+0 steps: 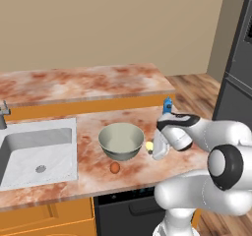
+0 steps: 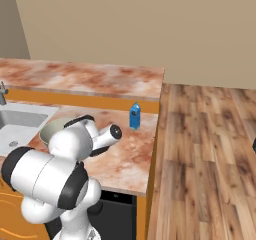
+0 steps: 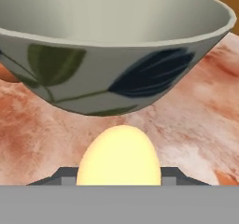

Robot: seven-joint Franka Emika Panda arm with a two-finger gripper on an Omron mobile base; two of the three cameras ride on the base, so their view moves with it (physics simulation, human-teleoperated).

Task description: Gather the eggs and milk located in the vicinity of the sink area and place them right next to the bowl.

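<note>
One pale yellow egg [image 3: 118, 155] clamped in claw [image 1: 152, 150], bowl [image 3: 112, 45] just ahead. Risk: egg rolls off table [image 1: 138, 173] on release, or claw nudges bowl.

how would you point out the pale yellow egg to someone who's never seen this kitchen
Start at the sink in the marbled counter, then move right to the big grey-green bowl. The pale yellow egg sits just off the bowl's right side, between the gripper fingers. The other egg, in front of the bowl, is reddish-brown and lies free.
</note>
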